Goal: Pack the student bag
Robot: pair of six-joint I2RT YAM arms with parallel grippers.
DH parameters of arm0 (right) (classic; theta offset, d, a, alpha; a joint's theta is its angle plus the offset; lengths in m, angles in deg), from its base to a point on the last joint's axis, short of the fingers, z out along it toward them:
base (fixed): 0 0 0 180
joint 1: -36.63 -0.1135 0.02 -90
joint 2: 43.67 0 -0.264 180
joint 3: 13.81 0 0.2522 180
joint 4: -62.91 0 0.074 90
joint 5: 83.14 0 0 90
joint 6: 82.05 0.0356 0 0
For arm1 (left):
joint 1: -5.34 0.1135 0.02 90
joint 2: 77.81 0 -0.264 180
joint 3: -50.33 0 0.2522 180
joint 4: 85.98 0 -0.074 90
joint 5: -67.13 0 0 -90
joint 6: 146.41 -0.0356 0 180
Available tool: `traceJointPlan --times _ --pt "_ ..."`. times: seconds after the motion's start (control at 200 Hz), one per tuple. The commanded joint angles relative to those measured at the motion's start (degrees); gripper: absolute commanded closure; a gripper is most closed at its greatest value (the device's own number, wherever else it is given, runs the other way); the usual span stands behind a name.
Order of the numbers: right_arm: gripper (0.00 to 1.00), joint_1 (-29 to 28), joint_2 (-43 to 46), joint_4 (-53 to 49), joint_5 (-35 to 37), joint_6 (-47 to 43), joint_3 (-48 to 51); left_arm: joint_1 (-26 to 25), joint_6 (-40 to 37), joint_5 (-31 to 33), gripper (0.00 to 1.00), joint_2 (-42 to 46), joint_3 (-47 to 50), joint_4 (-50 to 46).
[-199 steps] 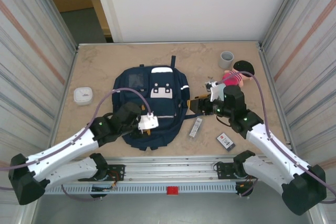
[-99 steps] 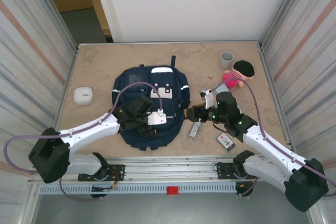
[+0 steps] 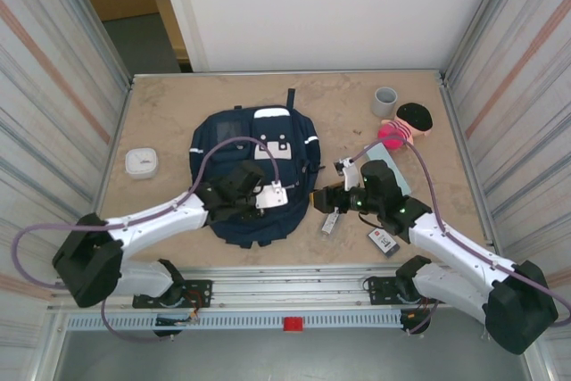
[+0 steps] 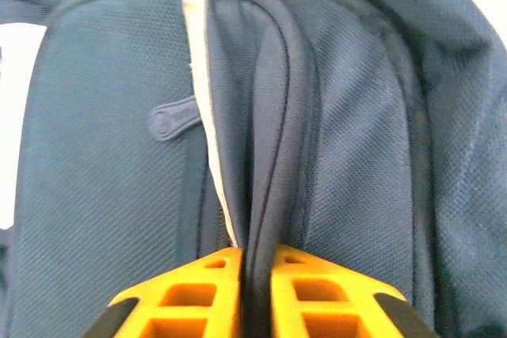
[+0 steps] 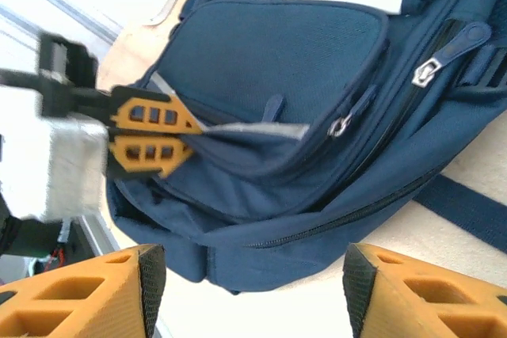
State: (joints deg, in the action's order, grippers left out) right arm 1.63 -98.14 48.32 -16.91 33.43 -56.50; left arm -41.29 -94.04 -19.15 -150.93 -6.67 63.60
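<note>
The backpack [image 3: 223, 144] lies flat near the middle of the table [image 3: 161, 113], its top handle toward 12 o'clock. The left gripper [image 4: 255, 257] is pinched tight on a raised fold of navy fabric at the front pocket's rim, toward the bag's 6 o'clock end. The right gripper [image 5: 253, 267] hovers just off the bag's 4 o'clock edge, jaws apart and holding nothing.

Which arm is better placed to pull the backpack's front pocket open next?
Left. The left claw is shut on the piped pocket edge of the student bag, so it probably only needs to pull. The right claw hangs open beside the bag, holding nothing.
</note>
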Motion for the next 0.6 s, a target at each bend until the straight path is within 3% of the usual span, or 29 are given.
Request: traceJointPlan --times 0.0,0.08,0.225,0.366,0.466,0.596 --pt "0.35 -3.5 1.0 -0.8 0.6 2.6 -2.0 1.3 5.7 -1.0 0.99 5.5 -5.4 0.4" --pt "0.26 -7.6 1.2 -6.0 11.7 8.8 -3.7 1.7 8.2 0.6 1.00 6.5 -8.5 -1.9" --pt "0.20 -10.4 1.0 -1.7 9.6 16.6 -3.2 2.0 10.8 -0.4 1.00 7.8 -11.2 -1.8" --pt "0.23 -15.8 -4.4 -1.2 13.0 14.9 -6.6 2.0 12.6 -3.8 1.00 8.3 -13.3 -2.1" --pt "0.29 -16.3 -10.0 -0.5 16.7 16.2 -8.1 1.9 12.7 -8.8 1.00 9.2 -14.5 -3.4" --pt "0.53 -17.2 -18.8 4.1 17.9 19.2 -7.4 1.3 13.4 -10.4 1.00 10.6 -16.2 -3.6"
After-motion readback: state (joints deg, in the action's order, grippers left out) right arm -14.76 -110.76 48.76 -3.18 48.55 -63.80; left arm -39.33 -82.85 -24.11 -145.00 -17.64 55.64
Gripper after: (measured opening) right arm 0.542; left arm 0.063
